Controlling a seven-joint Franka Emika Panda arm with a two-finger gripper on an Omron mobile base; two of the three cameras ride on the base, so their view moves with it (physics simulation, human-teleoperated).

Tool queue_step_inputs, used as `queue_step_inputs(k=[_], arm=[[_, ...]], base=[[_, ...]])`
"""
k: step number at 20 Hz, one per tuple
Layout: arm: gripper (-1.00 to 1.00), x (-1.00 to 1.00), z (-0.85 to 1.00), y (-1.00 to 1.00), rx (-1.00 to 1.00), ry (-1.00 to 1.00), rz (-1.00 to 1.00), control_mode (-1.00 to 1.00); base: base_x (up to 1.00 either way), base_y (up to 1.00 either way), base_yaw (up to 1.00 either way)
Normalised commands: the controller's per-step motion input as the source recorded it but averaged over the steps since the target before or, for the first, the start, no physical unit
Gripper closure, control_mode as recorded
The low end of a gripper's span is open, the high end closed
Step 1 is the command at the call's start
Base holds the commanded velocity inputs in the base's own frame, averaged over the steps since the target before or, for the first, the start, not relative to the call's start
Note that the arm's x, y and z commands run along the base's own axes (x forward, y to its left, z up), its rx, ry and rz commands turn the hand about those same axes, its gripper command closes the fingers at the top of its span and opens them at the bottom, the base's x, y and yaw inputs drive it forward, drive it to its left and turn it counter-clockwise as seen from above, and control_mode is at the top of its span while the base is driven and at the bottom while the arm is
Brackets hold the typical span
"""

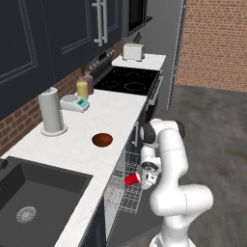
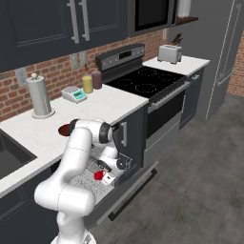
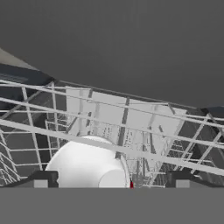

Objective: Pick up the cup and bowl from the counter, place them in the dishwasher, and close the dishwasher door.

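You face a red brick wall (image 2: pixel 52 71) behind the worktop, with dark upper cabinets (image 2: pixel 47 24) and silver handles (image 2: pixel 78 21) above. A black stove (image 2: pixel 143 81) stands beside it, a white toaster (image 2: pixel 169 53) beyond, then a tall grey fridge (image 2: pixel 224 57). The floor (image 2: pixel 200 181) is dark grey. More brick (image 1: pixel 217 43) closes the far side.

Grey wire rack (image 3: pixel 127 131) of the dishwasher spans the middle of the frame, its bars crossing left to right | white inside of the cup (image 3: pixel 87 164) sits at lower centre-left, behind one bar | two dark fingertips (image 3: pixel 41 180) stand wide apart at the bottom edge | dark panel (image 3: pixel 113 39) covers the top
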Motion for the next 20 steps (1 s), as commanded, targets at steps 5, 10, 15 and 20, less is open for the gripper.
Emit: queue_step_inputs(k=[5, 10, 15, 20], arm=[[-1.00, -0.32, 0.75, -0.42, 0.00, 0.00, -0.11, -1.00], [-1.00, -0.09, 1.00, -0.11, 0.00, -0.06, -0.01, -1.00], [-1.00, -0.01, 1.00, 0.00, 0.02, -0.11, 0.00, -1.00], [-1.00, -0.06, 1.00, 0.00, 0.01, -0.09, 0.00, -1.00]], base=[[0.00, 0.00, 0.00], [0.00, 0.00, 0.00], [0.00, 0.00, 0.00], [0.00, 0.00, 0.00]])
